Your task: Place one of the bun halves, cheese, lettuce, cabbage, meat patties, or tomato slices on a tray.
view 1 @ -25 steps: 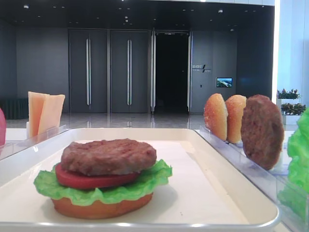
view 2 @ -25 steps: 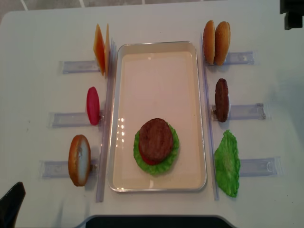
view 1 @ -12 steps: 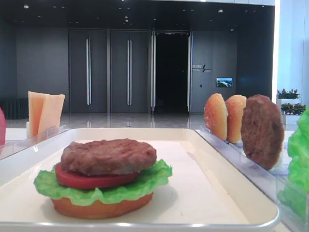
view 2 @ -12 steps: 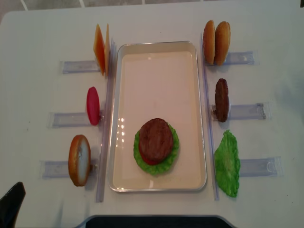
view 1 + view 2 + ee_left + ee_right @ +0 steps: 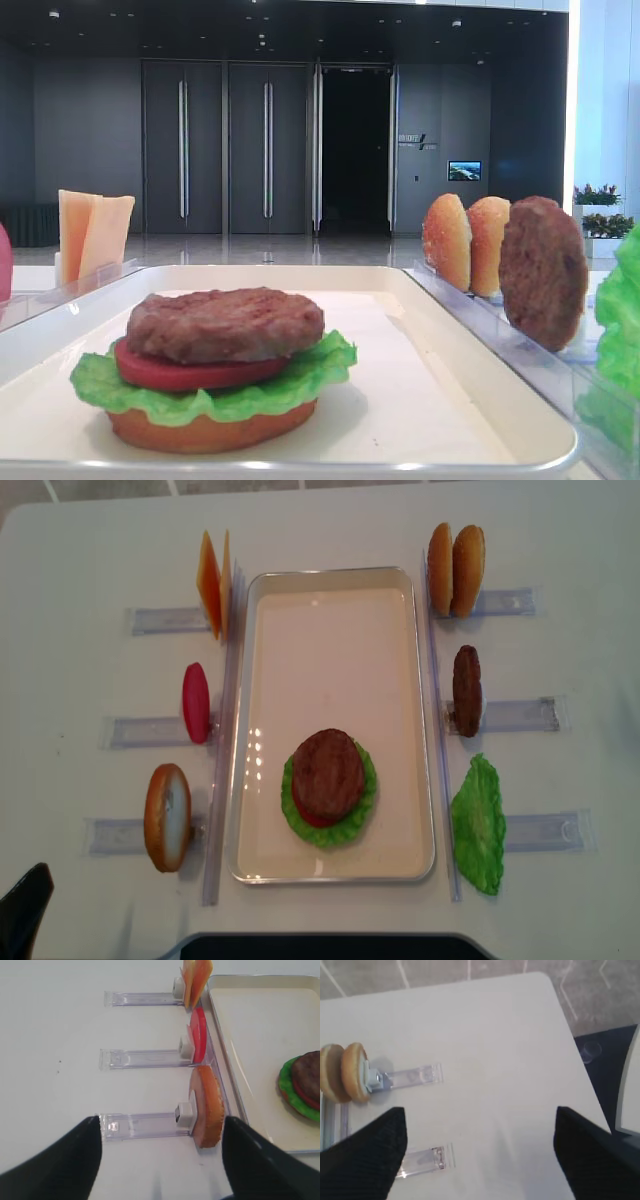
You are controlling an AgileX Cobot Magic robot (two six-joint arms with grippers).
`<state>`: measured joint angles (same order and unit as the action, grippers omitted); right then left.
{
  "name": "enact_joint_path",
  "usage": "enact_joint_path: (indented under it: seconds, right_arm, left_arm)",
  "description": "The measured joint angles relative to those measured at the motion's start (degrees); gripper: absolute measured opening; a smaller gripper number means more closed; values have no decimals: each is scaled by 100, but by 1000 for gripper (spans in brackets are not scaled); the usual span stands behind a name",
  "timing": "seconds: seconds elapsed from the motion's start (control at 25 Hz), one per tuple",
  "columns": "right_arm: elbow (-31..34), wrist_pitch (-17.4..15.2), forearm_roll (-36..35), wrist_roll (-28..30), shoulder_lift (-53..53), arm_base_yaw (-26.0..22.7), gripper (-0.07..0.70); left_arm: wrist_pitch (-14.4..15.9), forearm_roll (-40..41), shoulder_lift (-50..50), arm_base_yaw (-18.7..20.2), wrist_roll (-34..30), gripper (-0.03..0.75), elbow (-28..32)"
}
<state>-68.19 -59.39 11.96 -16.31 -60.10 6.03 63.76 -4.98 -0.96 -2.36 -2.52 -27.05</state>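
On the cream tray [image 5: 330, 630] sits a stack: flat bun half [image 5: 210, 432], lettuce [image 5: 300, 385], tomato slice [image 5: 190, 372] and a meat patty [image 5: 327, 772] on top. Left of the tray, the cheese [image 5: 212, 583], a tomato slice [image 5: 196, 702] and a bun half [image 5: 206, 1107] stand in holders. On the right stand two bun halves [image 5: 456, 568], a patty [image 5: 466, 690] and lettuce [image 5: 478, 825]. My left gripper [image 5: 161, 1130] is open and empty, just short of the near bun half. My right gripper [image 5: 479, 1115] is open over bare table, right of the two bun halves [image 5: 342, 1079].
Clear plastic holders [image 5: 525, 715] stick out from both long sides of the tray. The table's far right corner [image 5: 540, 980] and the floor beyond show in the right wrist view. A dark part of the left arm [image 5: 25, 920] sits at the overhead view's bottom left corner.
The dark piece of the right arm at the top right corner of the overhead view has gone out of that view. The food and the left arm have not moved.
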Motion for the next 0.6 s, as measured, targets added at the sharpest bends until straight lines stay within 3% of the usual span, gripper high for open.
enact_joint_path:
  seconds: [0.28,0.6]
  right_arm:
    - [1091,589,103,-83,2042,0,594]
    - [2203,657,194,-83,3841,0,594]
  left_arm:
    - [0,0,0,0,0,571,0]
    - [0,0,0,0,0,571,0]
